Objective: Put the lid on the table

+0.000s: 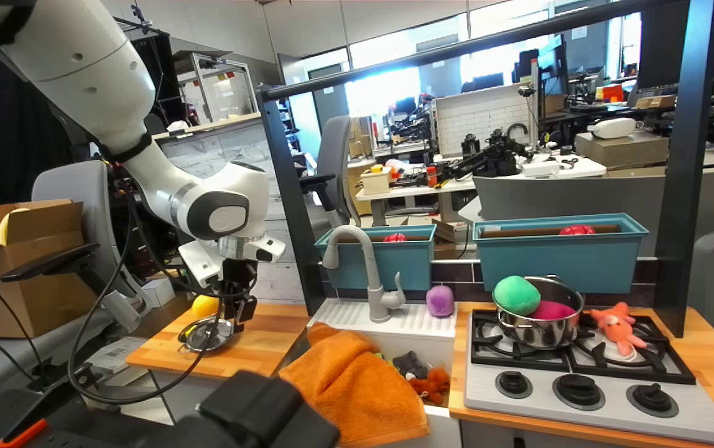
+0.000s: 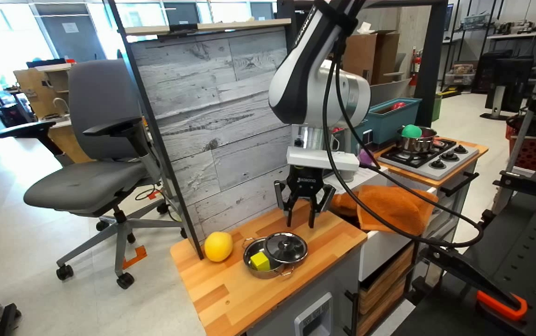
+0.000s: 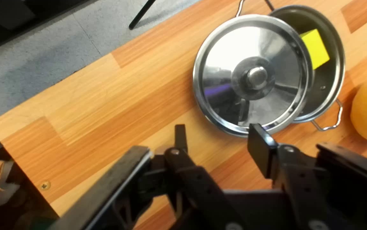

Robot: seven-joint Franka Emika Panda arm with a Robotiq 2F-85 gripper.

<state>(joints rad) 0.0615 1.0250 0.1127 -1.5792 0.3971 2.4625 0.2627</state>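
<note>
Lid (image 3: pixel 252 78), round and mirror-bright with a knob (image 3: pixel 257 76) on its duller centre, lies askew over the pot (image 3: pixel 336 54) in the wrist view, baring a yellow block (image 3: pixel 317 49). In an exterior view I see the gripper (image 2: pixel 300 222) near the lid, above the table (image 2: pixel 230 289), fingers (image 2: pixel 312 219) parted. In an exterior view I spot a tap (image 1: pixel 374 283) and stove (image 1: pixel 543 389), both outside the wrist view

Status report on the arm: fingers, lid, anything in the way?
Fingers open, empty, above the table. Lid askew over the pot, only partly covering it. Nothing seen blocking it from above.
</note>
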